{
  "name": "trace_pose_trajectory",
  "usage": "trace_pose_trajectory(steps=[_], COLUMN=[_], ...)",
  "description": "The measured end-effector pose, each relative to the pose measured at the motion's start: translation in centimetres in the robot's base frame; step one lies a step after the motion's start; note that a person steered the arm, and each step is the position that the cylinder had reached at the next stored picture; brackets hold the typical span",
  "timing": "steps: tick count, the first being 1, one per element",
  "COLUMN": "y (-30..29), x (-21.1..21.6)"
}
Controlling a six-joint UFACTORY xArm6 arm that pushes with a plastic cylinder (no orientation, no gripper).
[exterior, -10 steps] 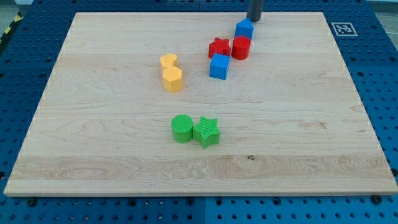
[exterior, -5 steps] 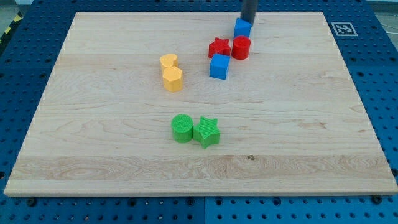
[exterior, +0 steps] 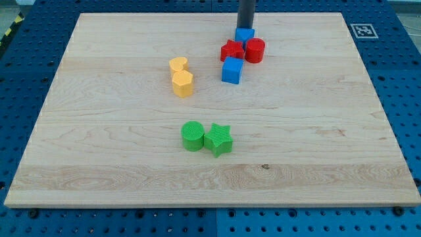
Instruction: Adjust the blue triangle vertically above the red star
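my tip [exterior: 245,27] touches the blue triangle [exterior: 244,35] from the view's top; this tool is a plain rod with nothing to open or clamp. the triangle sits near the desk's [exterior: 99,164] top edge, just above and right of the red star [exterior: 231,50], beside the red cylinder [exterior: 254,50].

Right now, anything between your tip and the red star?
Only the blue triangle: in the camera view my tip sits at its top edge, and its lower left meets the red star.
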State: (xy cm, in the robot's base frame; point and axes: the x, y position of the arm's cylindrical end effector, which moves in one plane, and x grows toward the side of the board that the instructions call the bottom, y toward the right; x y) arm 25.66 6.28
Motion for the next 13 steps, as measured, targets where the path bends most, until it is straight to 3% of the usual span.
trace_pose_trajectory(steps=[2,3,5,7,9,13], y=[0.8,4.5,5.2,2.4,5.3,2.0], x=[-1.9,-3.6,-0.5,-0.3,1.0,2.6])
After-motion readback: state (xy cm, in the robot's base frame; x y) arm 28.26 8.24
